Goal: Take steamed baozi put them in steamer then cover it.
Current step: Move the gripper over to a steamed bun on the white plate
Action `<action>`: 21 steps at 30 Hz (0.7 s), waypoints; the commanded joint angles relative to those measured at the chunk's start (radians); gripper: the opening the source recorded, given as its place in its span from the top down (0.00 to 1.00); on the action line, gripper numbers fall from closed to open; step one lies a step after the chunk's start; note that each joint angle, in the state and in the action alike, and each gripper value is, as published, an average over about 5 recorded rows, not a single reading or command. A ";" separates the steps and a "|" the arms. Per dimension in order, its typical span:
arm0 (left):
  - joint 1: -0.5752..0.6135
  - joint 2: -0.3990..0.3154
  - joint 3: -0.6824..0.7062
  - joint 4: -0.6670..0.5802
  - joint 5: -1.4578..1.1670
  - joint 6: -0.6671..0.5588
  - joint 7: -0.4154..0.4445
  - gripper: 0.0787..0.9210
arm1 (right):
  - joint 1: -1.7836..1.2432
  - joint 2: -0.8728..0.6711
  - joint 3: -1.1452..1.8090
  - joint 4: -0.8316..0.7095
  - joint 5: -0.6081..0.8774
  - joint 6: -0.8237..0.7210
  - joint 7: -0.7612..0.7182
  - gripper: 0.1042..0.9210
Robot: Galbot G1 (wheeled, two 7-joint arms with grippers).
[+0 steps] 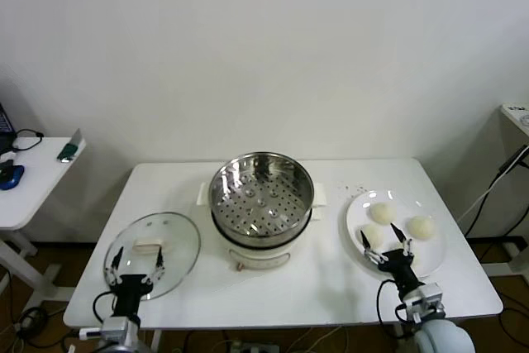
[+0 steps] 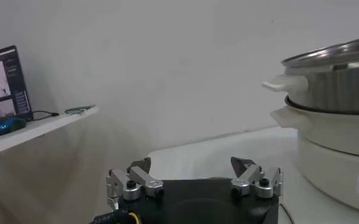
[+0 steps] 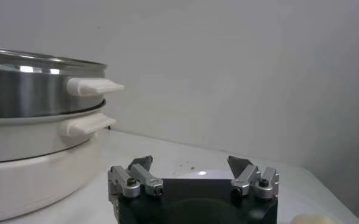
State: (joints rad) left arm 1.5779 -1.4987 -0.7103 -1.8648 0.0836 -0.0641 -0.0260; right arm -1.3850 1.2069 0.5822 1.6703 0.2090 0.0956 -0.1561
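Head view only: cover [image 1: 152,255] flat beside steamer [image 1: 262,197], empty.

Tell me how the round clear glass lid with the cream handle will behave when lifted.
The round clear glass lid lies flat on the white table, so it probably won't roll. Glass with a metal rim suggests it is rigid, fairly heavy and breakable. The smooth dome looks slippery; its cream oblong handle seems the safer grip for the open left gripper.
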 commanded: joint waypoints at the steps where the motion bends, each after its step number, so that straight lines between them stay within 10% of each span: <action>1: 0.001 0.000 0.001 -0.001 -0.003 0.001 -0.002 0.12 | -0.002 0.003 -0.003 0.000 0.010 0.002 0.002 0.12; 8: 0.004 0.001 0.005 -0.009 -0.002 0.001 -0.003 0.12 | 0.081 -0.103 0.023 -0.016 -0.006 -0.094 -0.079 0.12; 21: 0.008 0.017 0.017 -0.011 -0.007 -0.002 -0.004 0.12 | 0.516 -0.576 -0.193 -0.356 -0.125 -0.189 -0.702 0.12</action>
State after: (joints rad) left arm 1.5852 -1.4813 -0.6932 -1.8757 0.0775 -0.0666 -0.0294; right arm -1.0286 0.8006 0.4564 1.4316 0.1068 -0.0472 -0.6468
